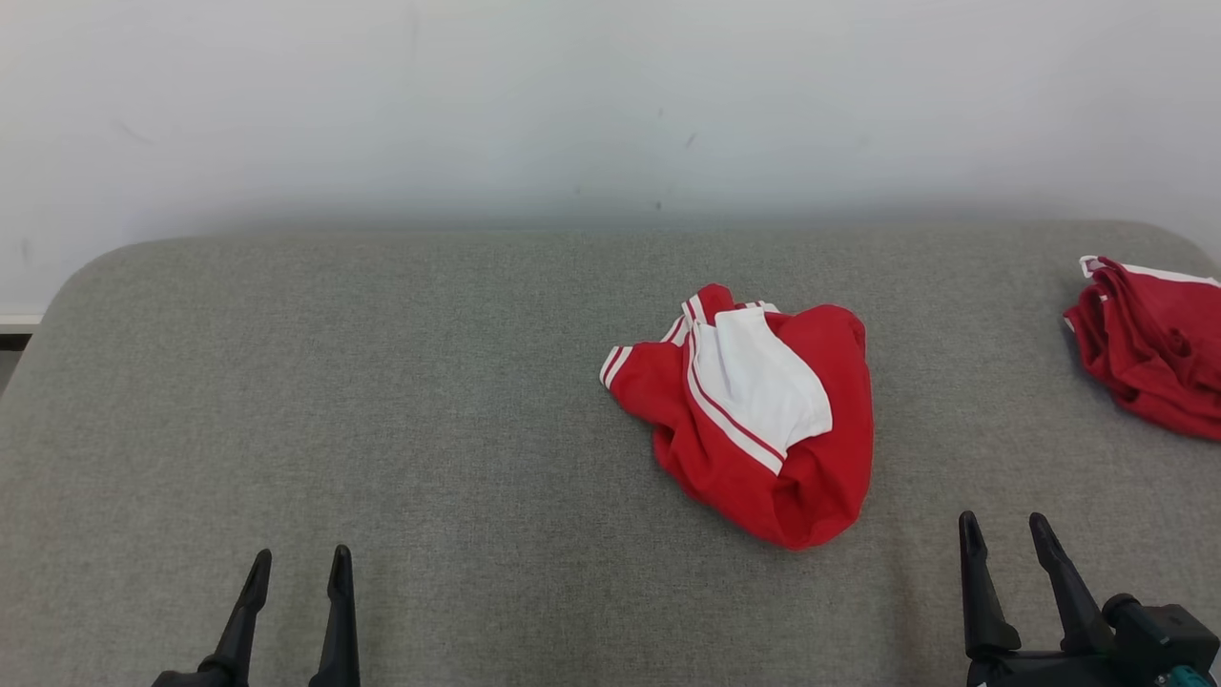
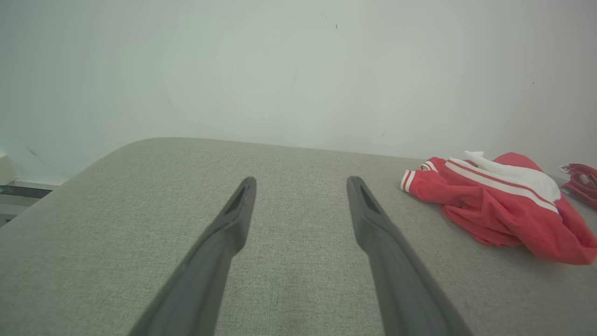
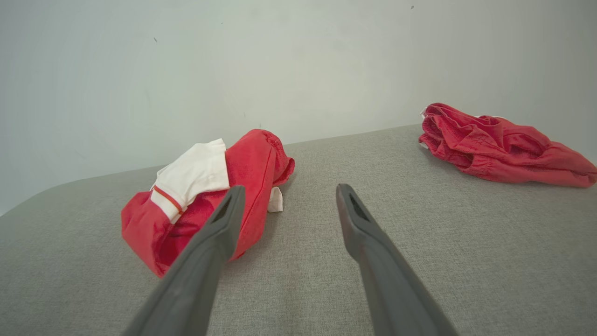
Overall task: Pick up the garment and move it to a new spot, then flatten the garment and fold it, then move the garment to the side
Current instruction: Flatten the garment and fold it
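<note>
Near edge: left gripper and right gripper both spread wide, holding nothing. Farther in, right of centre on the grey table, lies the crumpled red-and-white garment. Best bet: right gripper goes in low, pinches a raised fold, and avoids the red heap far right.
</note>
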Robot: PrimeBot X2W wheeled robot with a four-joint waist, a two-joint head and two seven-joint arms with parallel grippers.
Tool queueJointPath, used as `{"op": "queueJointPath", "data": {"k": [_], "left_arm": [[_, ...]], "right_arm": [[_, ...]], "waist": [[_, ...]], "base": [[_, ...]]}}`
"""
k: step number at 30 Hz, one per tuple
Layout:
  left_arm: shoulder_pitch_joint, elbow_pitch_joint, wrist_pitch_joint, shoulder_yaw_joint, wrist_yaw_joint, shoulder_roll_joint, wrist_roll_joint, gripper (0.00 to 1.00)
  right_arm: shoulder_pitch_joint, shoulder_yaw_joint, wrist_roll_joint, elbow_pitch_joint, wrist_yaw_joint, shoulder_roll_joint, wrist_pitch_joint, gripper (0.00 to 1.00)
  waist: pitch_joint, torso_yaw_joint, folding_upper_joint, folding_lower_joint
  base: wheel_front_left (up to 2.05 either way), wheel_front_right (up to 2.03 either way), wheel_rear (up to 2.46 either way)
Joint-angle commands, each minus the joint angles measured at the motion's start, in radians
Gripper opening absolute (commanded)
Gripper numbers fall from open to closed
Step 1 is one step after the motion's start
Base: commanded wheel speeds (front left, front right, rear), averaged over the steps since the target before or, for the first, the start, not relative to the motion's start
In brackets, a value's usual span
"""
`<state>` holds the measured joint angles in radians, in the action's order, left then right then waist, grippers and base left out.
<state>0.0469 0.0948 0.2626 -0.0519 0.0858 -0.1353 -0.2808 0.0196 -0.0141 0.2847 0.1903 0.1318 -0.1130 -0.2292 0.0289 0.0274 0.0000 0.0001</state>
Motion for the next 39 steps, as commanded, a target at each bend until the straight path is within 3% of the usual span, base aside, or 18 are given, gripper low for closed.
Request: {"op": "queueJointPath", "data": {"k": [1,11,17,24,31,32,39], "left_arm": [[0.010,0.005,0.003,0.009,0.006,0.007,0.014,1.00],[-0.132,0.064,0.003,-0.010,0.029,-0.020,0.025,1.00],[-0.376,0.108,-0.078,-0.082,0.045,-0.107,-0.010,1.00],[-0.654,0.178,-0.221,-0.240,0.043,-0.243,-0.139,1.00],[-0.822,0.302,-0.312,-0.400,0.043,-0.315,-0.251,1.00],[-0.848,0.336,-0.347,-0.457,0.043,-0.330,-0.288,1.00],[-0.922,0.421,-0.426,-0.623,0.043,-0.382,-0.394,1.00]], "right_arm": [[-0.004,0.001,0.004,0.003,-0.003,0.001,-0.003,1.00],[-0.031,0.015,0.011,0.007,-0.003,-0.001,-0.006,1.00],[-0.077,0.036,0.025,0.024,-0.003,0.004,-0.009,1.00],[-0.132,0.059,0.052,0.072,-0.003,0.015,-0.023,1.00],[-0.183,0.080,0.071,0.118,-0.003,0.027,-0.034,1.00],[-0.194,0.087,0.078,0.133,-0.003,0.029,-0.034,1.00],[-0.229,0.102,0.100,0.157,-0.003,0.039,-0.036,1.00]], "waist": [[0.002,-0.002,0.0000,-0.0001],[0.040,-0.025,0.0000,-0.0001],[0.106,-0.091,0.0000,-0.0001],[0.182,-0.197,0.0000,-0.0001],[0.242,-0.292,0.0000,-0.0001],[0.256,-0.316,0.0000,-0.0001],[0.295,-0.379,0.0000,-0.0001]], "base": [[0.00,0.00,0.00],[0.00,0.00,0.00],[0.00,0.00,0.00],[0.00,0.00,0.00],[0.00,0.00,0.00],[0.00,0.00,0.00],[0.00,0.00,0.00]]}}
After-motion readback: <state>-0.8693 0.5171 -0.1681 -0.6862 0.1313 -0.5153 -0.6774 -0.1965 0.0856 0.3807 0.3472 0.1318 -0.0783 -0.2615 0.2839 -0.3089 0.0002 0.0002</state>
